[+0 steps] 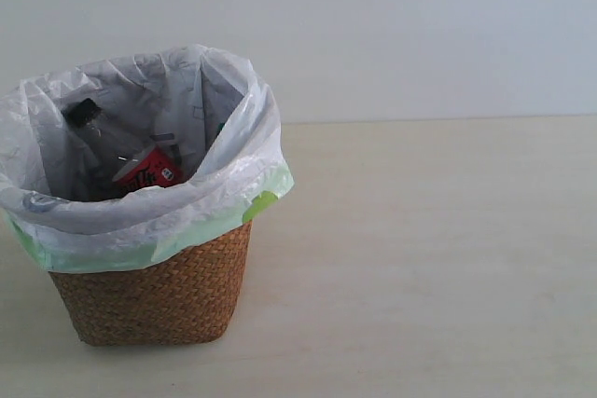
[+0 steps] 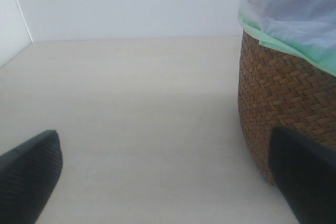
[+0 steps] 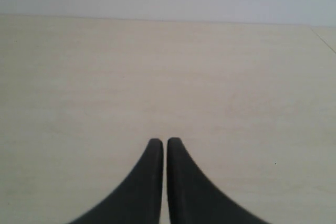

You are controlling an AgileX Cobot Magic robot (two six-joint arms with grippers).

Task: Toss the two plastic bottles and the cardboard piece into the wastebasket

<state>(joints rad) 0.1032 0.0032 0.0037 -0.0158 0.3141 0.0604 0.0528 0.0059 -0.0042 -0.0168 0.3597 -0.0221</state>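
The brown wicker wastebasket (image 1: 159, 295) with its white, green-edged bag stands at the left of the exterior view. Inside it lies the slim clear bottle with the red label (image 1: 149, 171) and black cap (image 1: 82, 112). The green-capped bottle and the cardboard piece are hidden or out of view. Neither arm shows in the exterior view. In the left wrist view my left gripper (image 2: 173, 174) is open and empty, well above the table, with the wastebasket (image 2: 283, 93) close beside one finger. My right gripper (image 3: 165, 142) is shut on nothing above bare table.
The pale wooden table (image 1: 438, 258) stretches to the right of the basket up to a plain white wall (image 1: 420, 25). The table's far edge meets a side wall (image 2: 13, 19) in the left wrist view.
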